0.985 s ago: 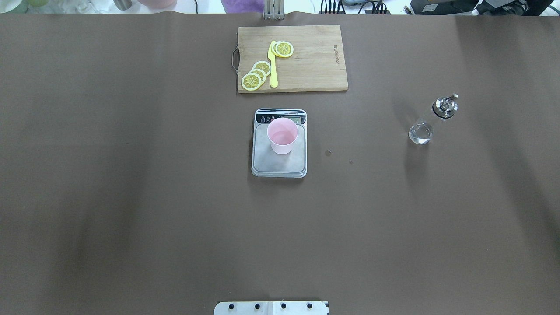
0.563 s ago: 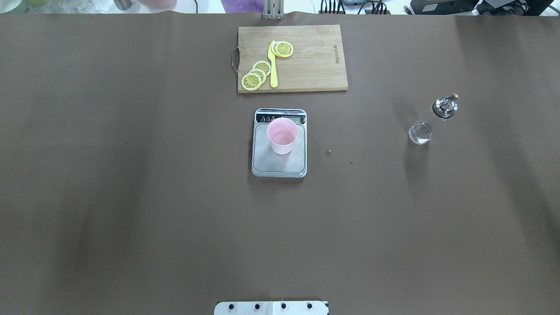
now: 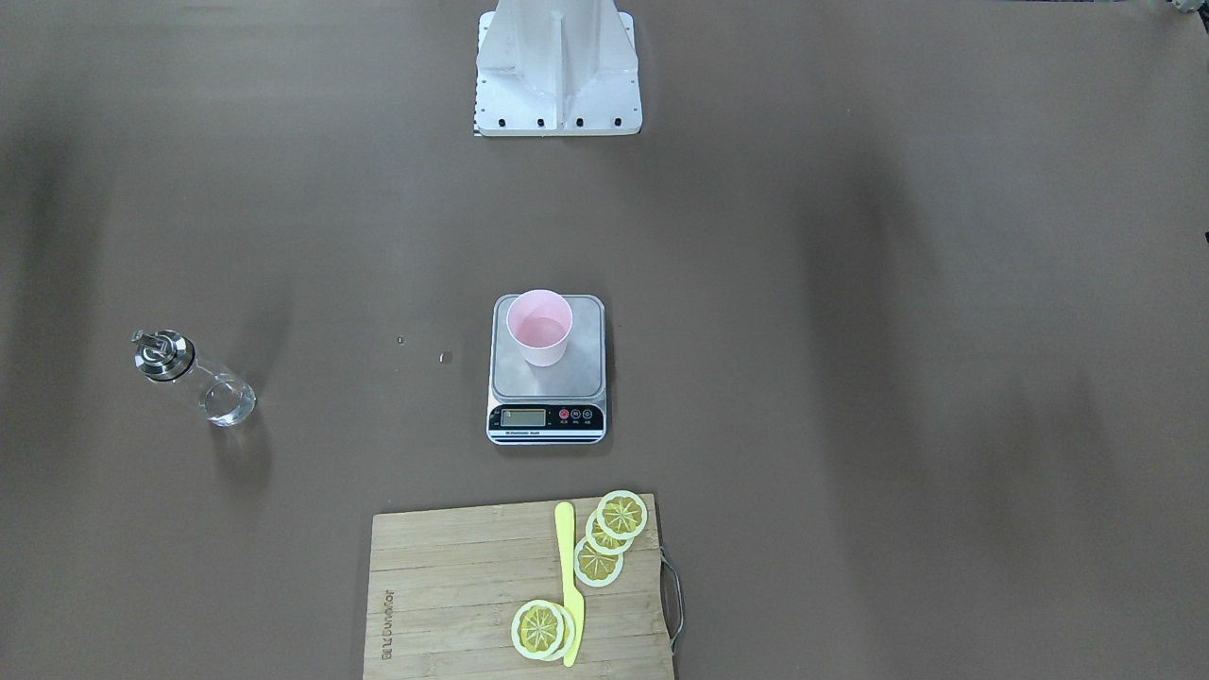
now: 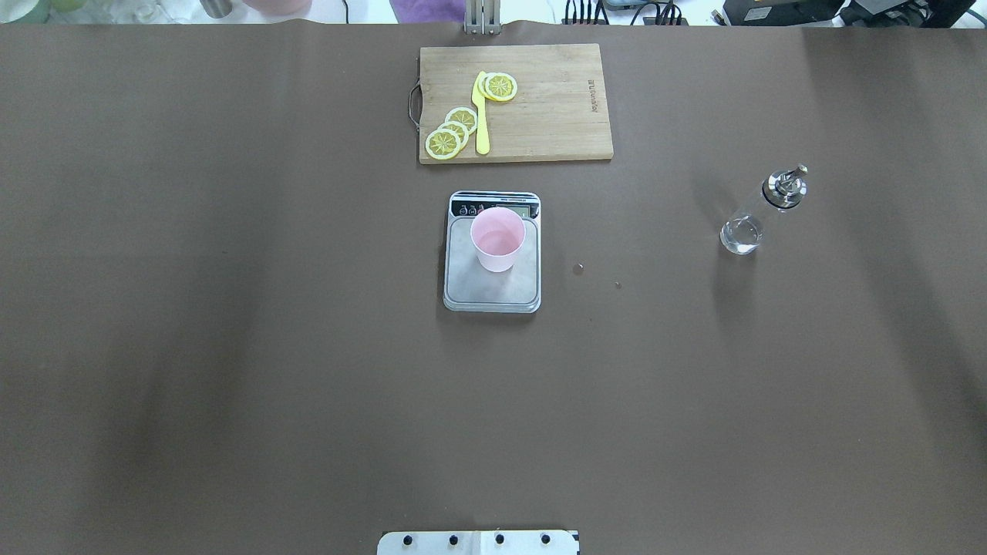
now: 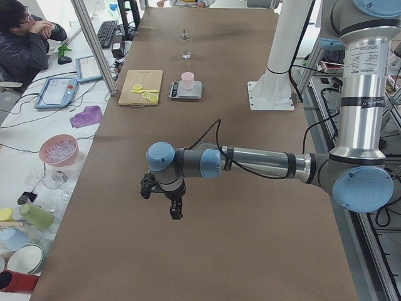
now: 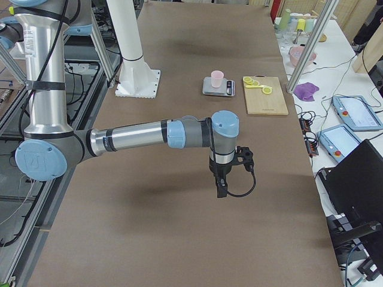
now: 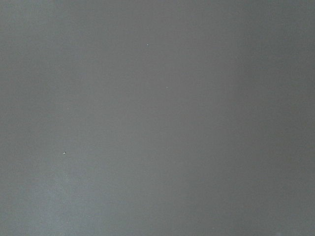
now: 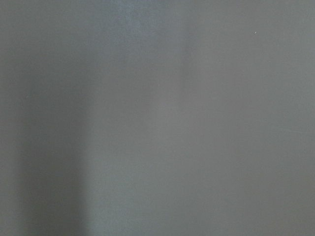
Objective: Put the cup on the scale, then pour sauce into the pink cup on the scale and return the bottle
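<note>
The pale pink cup [image 4: 497, 239] stands upright on the steel platform of the scale [image 4: 478, 291], near its display end; they also show in the front view as cup [image 3: 539, 328] and scale [image 3: 587, 376]. The clear glass bottle [image 4: 749, 222] with its metal spout cap stands upright on the table, far right of the scale, untouched. Clear sauce shows low in it. My left gripper [image 5: 176, 210] hangs over bare table far to my left. My right gripper [image 6: 221, 188] hangs far to my right. Each shows in a side view only, so I cannot tell open or shut.
A wooden cutting board [image 4: 555, 108] with lemon slices [image 4: 453, 131] and a yellow knife [image 4: 482, 116] lies beyond the scale. Two small drops [image 4: 578, 267] lie on the brown table cover between scale and bottle. Both wrist views show only table cover.
</note>
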